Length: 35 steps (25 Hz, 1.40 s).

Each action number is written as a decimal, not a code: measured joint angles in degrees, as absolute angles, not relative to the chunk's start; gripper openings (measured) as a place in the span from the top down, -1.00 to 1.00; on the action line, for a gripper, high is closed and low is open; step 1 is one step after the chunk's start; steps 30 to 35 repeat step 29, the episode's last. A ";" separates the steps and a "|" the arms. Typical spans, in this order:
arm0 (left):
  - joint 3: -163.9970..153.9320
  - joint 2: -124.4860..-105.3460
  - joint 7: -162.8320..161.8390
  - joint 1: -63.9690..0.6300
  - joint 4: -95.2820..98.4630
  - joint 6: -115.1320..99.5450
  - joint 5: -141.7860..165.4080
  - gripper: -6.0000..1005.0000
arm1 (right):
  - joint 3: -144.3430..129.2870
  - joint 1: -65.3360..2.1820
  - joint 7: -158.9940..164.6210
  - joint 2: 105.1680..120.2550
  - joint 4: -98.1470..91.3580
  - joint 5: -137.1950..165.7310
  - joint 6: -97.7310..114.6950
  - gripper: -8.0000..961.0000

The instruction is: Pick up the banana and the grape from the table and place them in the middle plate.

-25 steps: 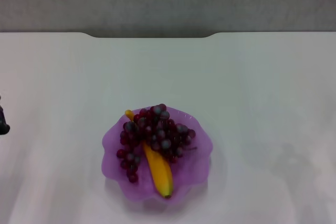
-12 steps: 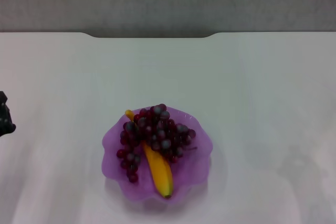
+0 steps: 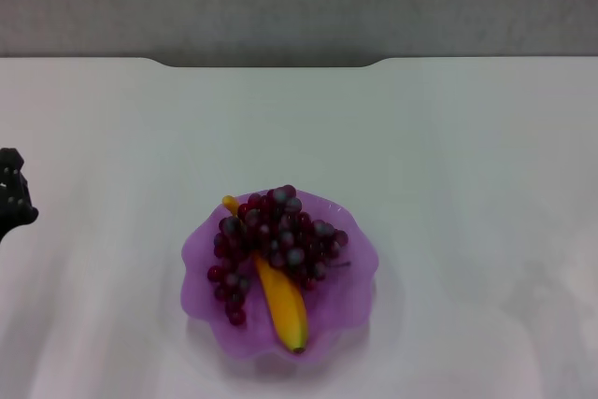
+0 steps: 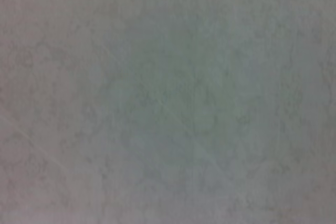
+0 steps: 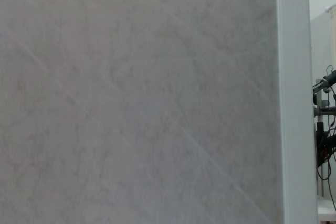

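In the head view the purple scalloped middle plate (image 3: pixel 350 301) sits on the white table (image 3: pixel 448 156), near its front centre. The yellow banana (image 3: pixel 285 310) lies in the plate, its dark end toward the front. The bunch of dark red-purple grapes (image 3: pixel 280 235) lies in the plate across the banana's far half. A dark part of my left gripper (image 3: pixel 13 199) shows at the left edge, well left of the plate. My right gripper is out of view. Both wrist views show mostly bare grey wall.
The table's far edge has a shallow notch (image 3: pixel 271 63) with a grey wall behind it. The right wrist view shows the grey wall's white edge (image 5: pixel 294 98) and dark equipment with cables (image 5: pixel 325 114) beyond it.
The dark part of my left gripper has moved farther into view at the left edge and toward the far side. The plate, banana and grapes have not moved.
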<state>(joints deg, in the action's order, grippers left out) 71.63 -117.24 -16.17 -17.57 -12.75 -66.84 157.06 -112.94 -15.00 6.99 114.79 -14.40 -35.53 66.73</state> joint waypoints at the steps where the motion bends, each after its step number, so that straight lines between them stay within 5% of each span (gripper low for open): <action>1: 71.63 -117.24 -16.17 -17.57 -12.75 -66.84 157.06 0.91 | -112.94 -15.07 6.99 114.76 -14.37 -35.53 66.71 0.99; 35: 71.63 -117.42 -16.11 -18.02 -12.30 -66.47 157.09 0.91 | -110.03 -17.75 3.61 114.62 -12.15 -35.51 66.62 0.99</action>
